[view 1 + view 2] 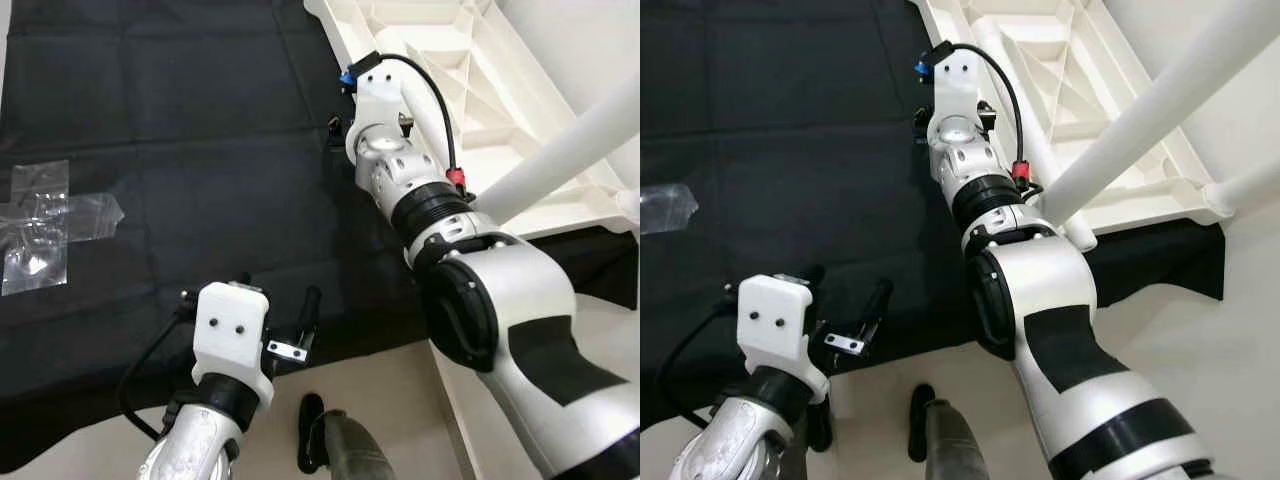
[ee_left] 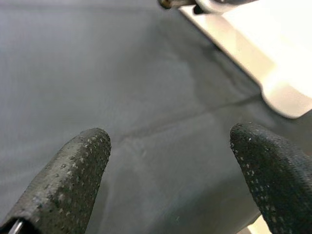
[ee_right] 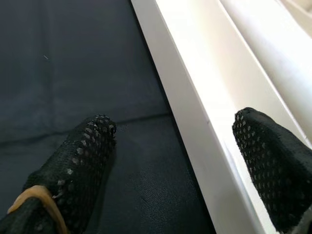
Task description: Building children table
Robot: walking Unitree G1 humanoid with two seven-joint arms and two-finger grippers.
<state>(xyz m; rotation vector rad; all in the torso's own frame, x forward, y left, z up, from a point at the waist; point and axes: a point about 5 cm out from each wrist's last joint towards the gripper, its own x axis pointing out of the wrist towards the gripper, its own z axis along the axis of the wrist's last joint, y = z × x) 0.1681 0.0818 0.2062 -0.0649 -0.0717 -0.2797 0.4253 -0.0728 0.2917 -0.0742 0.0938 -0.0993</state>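
The white plastic children's table (image 1: 470,90) lies upside down at the upper right of the frame, its ribbed underside facing up, resting partly on a black cloth (image 1: 180,130) spread over a work table above the pale floor (image 1: 380,390). One white round table leg (image 1: 1160,110) rises from the underside toward the upper right corner of the frame.

The right gripper (image 3: 180,161) is extended to the table's left rim (image 3: 195,122). In the right wrist view its fingers (image 3: 83,161) are spread wide, one over the black cloth and the other over the white plastic, straddling the rim without closing on it. Whether either pad touches the rim cannot be determined.

The left gripper (image 2: 168,175) sits at the lower left of the frame, above the near part of the cloth. Its fingers (image 2: 73,175) are released and spread apart, with only cloth between them.

Clear plastic packaging (image 1: 45,225) lies flat on the cloth at the left edge of the frame, well apart from both grippers.
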